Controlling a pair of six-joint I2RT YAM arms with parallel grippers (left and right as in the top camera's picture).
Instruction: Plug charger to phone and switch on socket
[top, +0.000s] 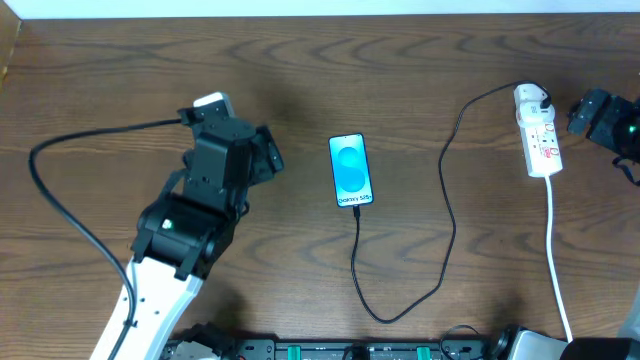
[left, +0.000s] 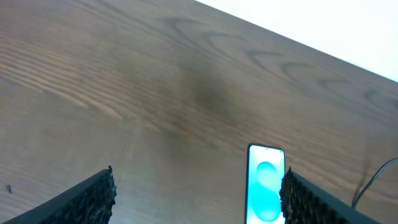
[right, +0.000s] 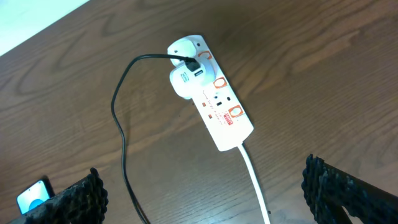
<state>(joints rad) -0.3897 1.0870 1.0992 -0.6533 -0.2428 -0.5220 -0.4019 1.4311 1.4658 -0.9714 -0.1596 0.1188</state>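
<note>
At far-right edge of surface (top: 300, 80), socket (right: 214, 102), long axis far-to-near, lies just ahead of right fingers (right: 339, 193), spread wide, empty. Farther off, left fingers (left: 84, 199), also apart, hang beside phone (top: 350, 170) mid-surface.

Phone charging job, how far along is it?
Looks done: charger cable meets the phone at its bottom edge, adapter sits in the socket. In hand: nothing; left fingers and right fingers stand open, empty. Left: apparently switching the socket on.

The left wrist view's lower edge cuts off the phone (left: 266, 186); overhead, we cannot tell whether the socket (top: 538, 135) is switched on: too small.
</note>
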